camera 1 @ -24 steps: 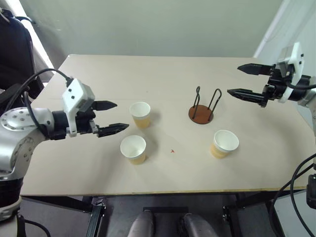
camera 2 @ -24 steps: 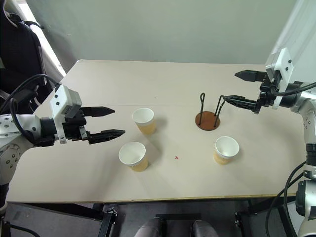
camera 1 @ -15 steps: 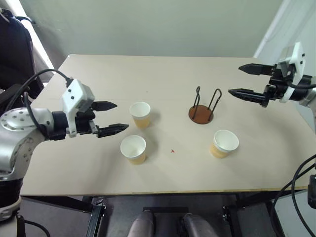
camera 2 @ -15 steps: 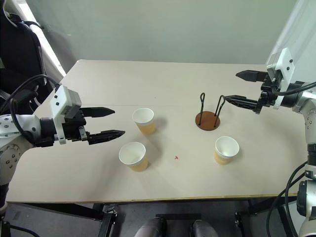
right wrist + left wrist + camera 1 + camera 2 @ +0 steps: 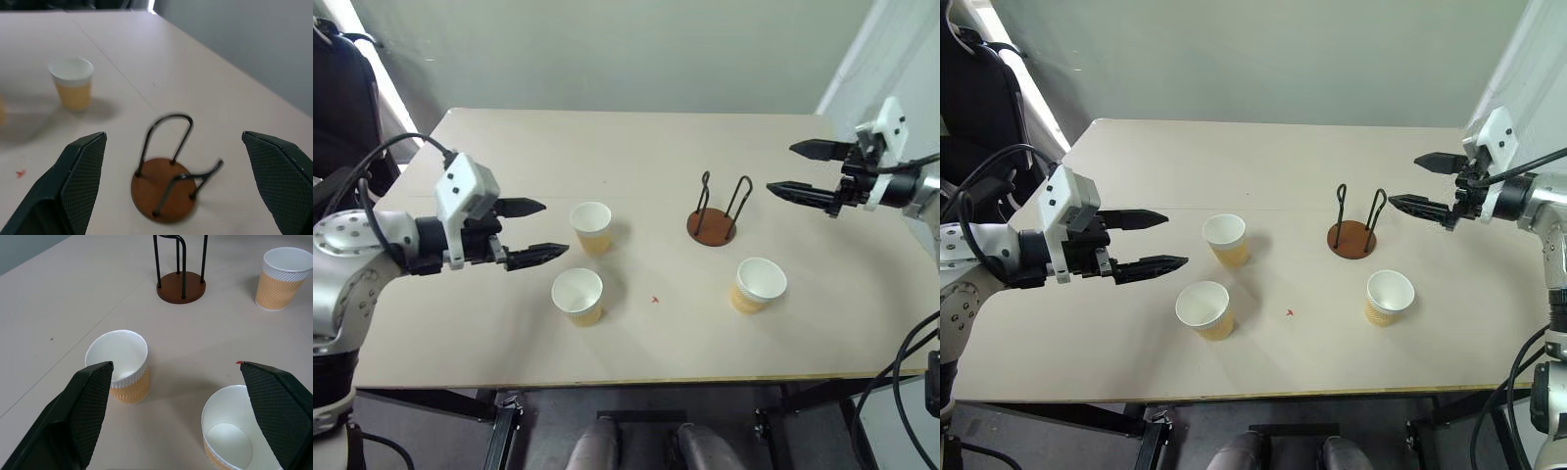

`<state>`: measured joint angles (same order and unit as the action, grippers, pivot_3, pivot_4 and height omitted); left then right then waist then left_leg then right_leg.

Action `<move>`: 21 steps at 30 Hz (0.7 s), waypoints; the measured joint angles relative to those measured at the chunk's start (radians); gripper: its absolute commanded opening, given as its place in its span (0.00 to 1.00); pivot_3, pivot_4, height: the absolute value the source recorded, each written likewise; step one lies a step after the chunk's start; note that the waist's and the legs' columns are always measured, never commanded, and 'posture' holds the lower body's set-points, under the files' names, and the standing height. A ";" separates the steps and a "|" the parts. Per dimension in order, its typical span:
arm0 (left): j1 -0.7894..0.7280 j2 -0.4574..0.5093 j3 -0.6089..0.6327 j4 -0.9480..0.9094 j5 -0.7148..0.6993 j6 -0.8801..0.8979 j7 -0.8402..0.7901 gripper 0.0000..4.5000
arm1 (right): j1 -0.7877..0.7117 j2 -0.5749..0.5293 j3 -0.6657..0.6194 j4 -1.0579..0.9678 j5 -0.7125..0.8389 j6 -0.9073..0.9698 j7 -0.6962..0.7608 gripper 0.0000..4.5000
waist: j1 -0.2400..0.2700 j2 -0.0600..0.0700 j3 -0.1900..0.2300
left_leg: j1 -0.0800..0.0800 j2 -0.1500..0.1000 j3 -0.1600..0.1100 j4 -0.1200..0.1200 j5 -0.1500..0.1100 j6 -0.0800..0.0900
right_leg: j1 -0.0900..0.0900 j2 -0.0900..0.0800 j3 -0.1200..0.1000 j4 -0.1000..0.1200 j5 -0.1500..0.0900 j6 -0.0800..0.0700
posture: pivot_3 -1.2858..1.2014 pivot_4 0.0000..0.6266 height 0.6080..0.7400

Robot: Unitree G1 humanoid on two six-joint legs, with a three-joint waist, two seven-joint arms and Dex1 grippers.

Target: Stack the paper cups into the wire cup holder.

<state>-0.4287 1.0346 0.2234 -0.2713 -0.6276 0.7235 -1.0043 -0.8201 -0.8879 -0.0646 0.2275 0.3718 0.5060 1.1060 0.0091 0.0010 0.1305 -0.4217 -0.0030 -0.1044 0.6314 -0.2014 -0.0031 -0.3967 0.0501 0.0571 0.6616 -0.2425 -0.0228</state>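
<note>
Left gripper (image 5: 537, 232) hung above the table (image 5: 509, 147) on the robot's left, fingers spread wide, holding nothing. Two paper cups stood upright just past its fingertips: the far cup (image 5: 591, 227) straight off the upper finger, the near cup (image 5: 578, 295) a little below and beyond the lower finger. Neither touched the gripper. In the left wrist view both cups sat partly hidden behind the two fingers, apart from each.

Right gripper (image 5: 796, 168) hung on the robot's right, also spread wide and empty, fingertips pointing toward the wire cup holder (image 5: 714, 217). Holder stood upright and empty, near those tips, not touched. Third cup (image 5: 756, 284) stood upright just on the near side of the holder, well apart from the other two.
</note>
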 measured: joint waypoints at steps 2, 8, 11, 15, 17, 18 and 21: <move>0.000 0.000 0.000 0.001 0.000 -0.001 0.000 0.99 | -0.016 0.013 0.019 0.022 -0.025 0.042 -0.032 1.00 | 0.000 0.000 0.000 | 0.000 0.000 0.000 0.000 0.000 0.000 | 0.000 0.000 0.000 0.000 0.000 0.000 | 0.52 0.24 1.00; -0.001 -0.001 -0.001 0.000 0.000 -0.001 0.002 0.99 | -0.054 0.071 0.055 0.059 -0.056 0.192 -0.117 1.00 | 0.000 0.000 0.000 | 0.000 0.000 0.000 0.000 0.000 0.000 | -0.001 0.000 0.000 0.000 0.000 0.000 | 0.52 0.24 1.00; 0.004 -0.001 0.000 -0.004 -0.001 -0.001 0.005 0.99 | -0.074 0.103 0.058 0.076 -0.063 0.261 -0.162 1.00 | 0.000 0.000 0.000 | 0.000 0.000 0.000 0.000 0.000 0.000 | 0.000 0.000 0.000 0.000 0.000 0.000 | 0.52 0.24 1.00; 0.016 -0.001 0.001 -0.006 -0.002 0.001 0.009 0.99 | -0.081 0.146 0.061 0.091 -0.064 0.318 -0.205 1.00 | 0.000 0.000 0.000 | 0.000 0.000 0.000 -0.001 0.000 0.000 | -0.001 0.000 0.000 0.000 0.000 0.000 | 0.52 0.24 1.00; 0.018 0.000 0.002 -0.007 -0.003 0.003 0.011 0.99 | -0.094 0.162 0.061 0.101 -0.064 0.332 -0.218 1.00 | 0.000 0.000 0.000 | 0.000 0.000 0.000 -0.001 0.000 0.000 | -0.001 0.000 0.000 0.000 0.000 0.000 | 0.52 0.24 1.00; 0.019 0.000 0.002 -0.009 -0.003 0.004 0.012 0.99 | -0.098 0.167 0.061 0.101 -0.064 0.333 -0.223 1.00 | 0.000 0.000 0.000 | 0.000 0.000 0.000 -0.001 0.000 0.000 | -0.001 0.000 0.000 0.000 0.000 0.000 | 0.52 0.24 1.00; 0.024 0.000 0.008 -0.016 -0.004 0.006 0.016 0.99 | -0.104 0.188 0.060 0.108 -0.063 0.336 -0.237 1.00 | 0.000 0.000 0.000 | 0.000 0.000 0.000 -0.001 0.000 0.000 | -0.001 0.000 0.000 0.000 0.000 0.000 | 0.52 0.24 1.00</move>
<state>-0.4044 1.0342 0.2312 -0.2869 -0.6321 0.7299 -0.9879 -0.9241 -0.7002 -0.0041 0.3352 0.3084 0.8424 0.8690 0.0090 0.0013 0.1307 -0.4214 -0.0028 -0.1042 0.6307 -0.2016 -0.0029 -0.3979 0.0501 0.0570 0.6619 -0.2424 -0.0231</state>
